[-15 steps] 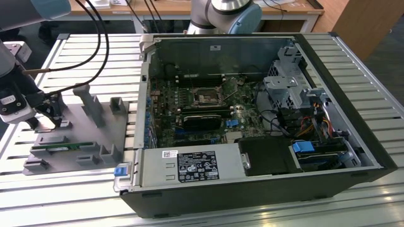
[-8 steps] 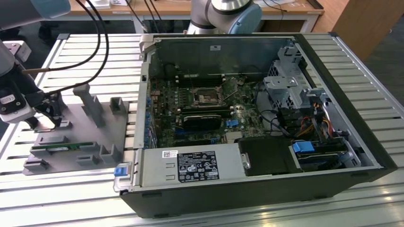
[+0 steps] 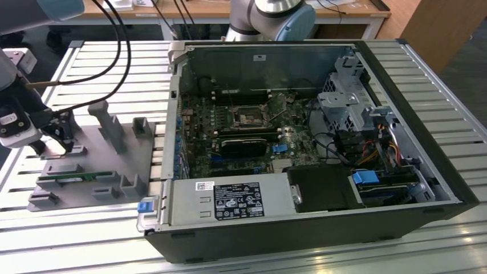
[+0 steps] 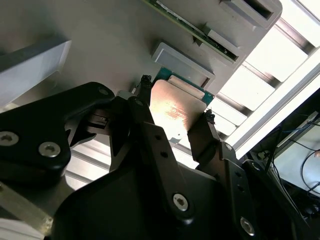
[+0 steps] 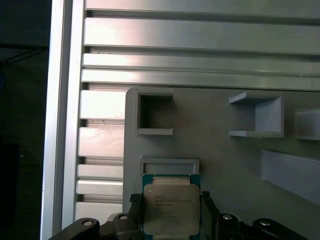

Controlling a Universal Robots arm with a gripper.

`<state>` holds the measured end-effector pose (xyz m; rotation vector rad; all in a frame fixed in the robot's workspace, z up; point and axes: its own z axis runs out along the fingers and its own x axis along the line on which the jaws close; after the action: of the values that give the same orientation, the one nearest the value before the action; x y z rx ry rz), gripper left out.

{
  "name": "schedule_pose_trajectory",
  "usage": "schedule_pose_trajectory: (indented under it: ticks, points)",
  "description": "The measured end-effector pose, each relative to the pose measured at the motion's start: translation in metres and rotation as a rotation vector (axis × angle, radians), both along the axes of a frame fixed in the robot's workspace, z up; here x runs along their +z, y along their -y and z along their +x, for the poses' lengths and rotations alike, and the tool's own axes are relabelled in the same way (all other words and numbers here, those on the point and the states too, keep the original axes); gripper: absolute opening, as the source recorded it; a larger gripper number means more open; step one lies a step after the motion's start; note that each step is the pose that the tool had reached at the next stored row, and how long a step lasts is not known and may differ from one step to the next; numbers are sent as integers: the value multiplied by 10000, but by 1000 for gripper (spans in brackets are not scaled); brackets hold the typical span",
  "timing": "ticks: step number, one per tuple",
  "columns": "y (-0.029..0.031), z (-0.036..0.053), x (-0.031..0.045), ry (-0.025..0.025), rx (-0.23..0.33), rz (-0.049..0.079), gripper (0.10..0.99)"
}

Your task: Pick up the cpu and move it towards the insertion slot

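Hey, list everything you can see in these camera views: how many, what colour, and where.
cpu: one, silver top on green board, gripped at the fixture.
insertion slot: one, silvery frame with dark centre, on the board inside the computer case.
computer case: one, black, open, on the table.
black card: one, black, on the board near the slot.
fixture: one, grey, on the table at the exterior view's left.
memory stick: one, green, lying in the fixture.
table: one, silver slats, under everything.
tool: one, black, closed on the cpu.
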<state>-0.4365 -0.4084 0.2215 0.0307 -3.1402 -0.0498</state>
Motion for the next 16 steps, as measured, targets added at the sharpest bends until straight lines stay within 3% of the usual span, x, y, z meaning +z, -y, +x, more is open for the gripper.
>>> schedule_pose_trajectory:
  ticks: [16]
  points:
    - [0, 0, 38, 0, 0, 0, 541]
